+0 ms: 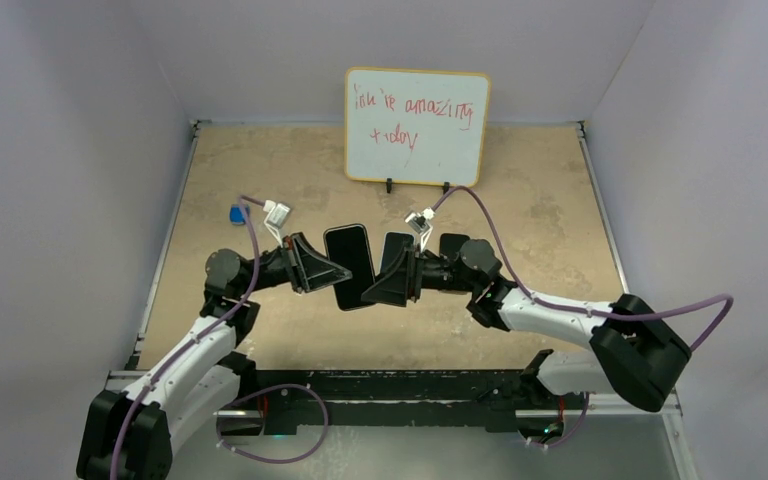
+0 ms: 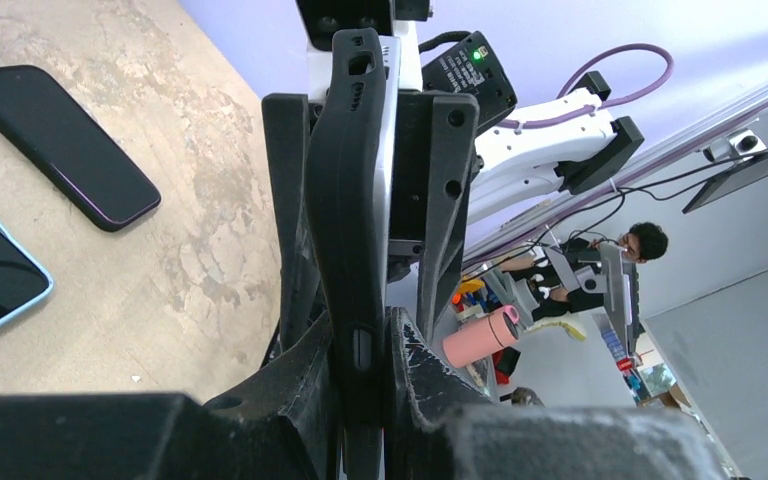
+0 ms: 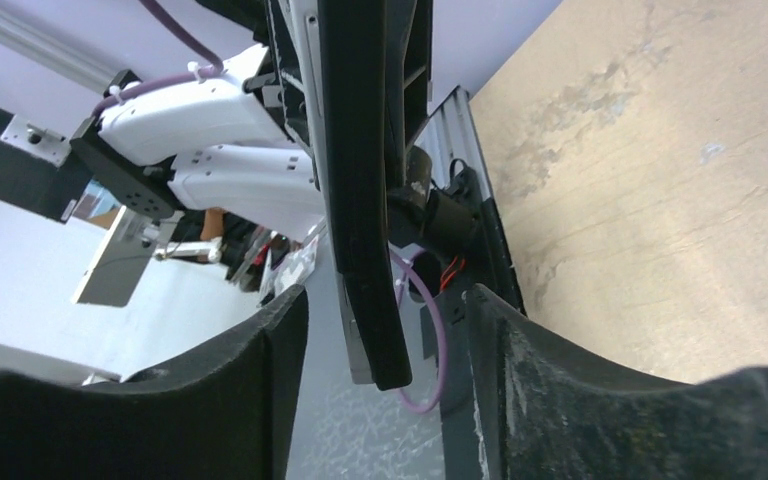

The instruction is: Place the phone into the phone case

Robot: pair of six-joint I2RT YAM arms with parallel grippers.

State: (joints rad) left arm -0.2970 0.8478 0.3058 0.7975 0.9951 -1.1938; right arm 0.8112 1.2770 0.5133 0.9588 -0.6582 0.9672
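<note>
Left gripper (image 1: 332, 272) clamped a black slab (image 1: 350, 262); right gripper (image 1: 380, 283) gaped around it. Lying flat, the phone (image 2: 60, 145) looked stiff, slick: pinch its long edges.

Whiteboard (image 1: 417, 125) w/ yellow frame & red handwriting stands upright at far centre of tan surface (image 1: 540, 200), small blue cube (image 1: 237, 213) sits far left, & in bkgd beyond the surface a dark-haired person (image 2: 644, 241) is near a pink cylinder (image 2: 480, 337).

Centre of top view: slab (image 1: 350, 250) upright between left hand (image 1: 343, 272) and right hand (image 1: 369, 296); whiteboard (image 1: 416, 125) behind. Phone case (image 2: 48, 288), apparently occupied, lies on table (image 1: 260, 180).
</note>
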